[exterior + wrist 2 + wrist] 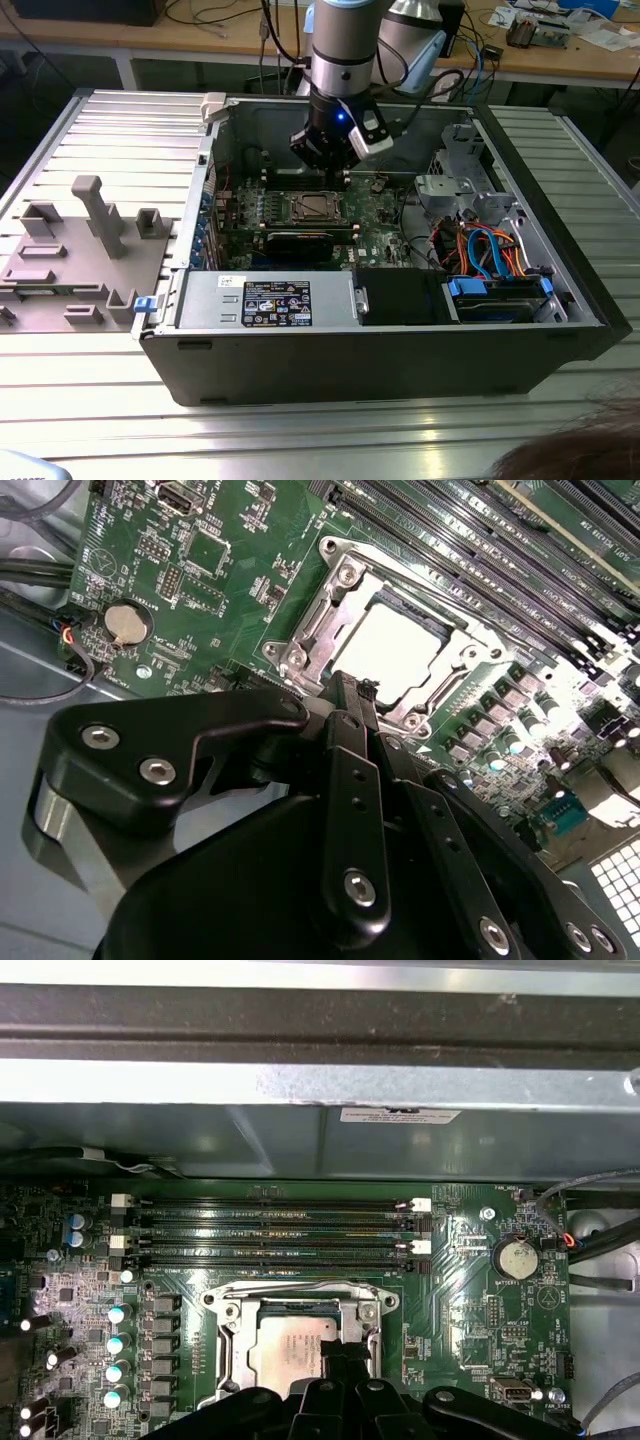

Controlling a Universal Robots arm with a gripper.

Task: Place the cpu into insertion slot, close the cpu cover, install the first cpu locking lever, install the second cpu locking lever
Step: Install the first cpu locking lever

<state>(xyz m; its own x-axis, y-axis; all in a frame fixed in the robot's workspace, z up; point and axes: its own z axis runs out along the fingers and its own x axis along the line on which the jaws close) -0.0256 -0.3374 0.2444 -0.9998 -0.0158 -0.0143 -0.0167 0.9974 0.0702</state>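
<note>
The cpu [292,1352] is seen seated in the insertion slot [232,1352], framed by the cpu cover [296,1296], on the green motherboard [385,215] inside the open computer case [380,345]. The gripper [350,702] is poised just above the socket's edge; it is shut, and nothing is visibly held. Memory slots [270,1230] lie beyond; a coin battery [516,1258] sits beside. The white labels are unreadable.
</note>
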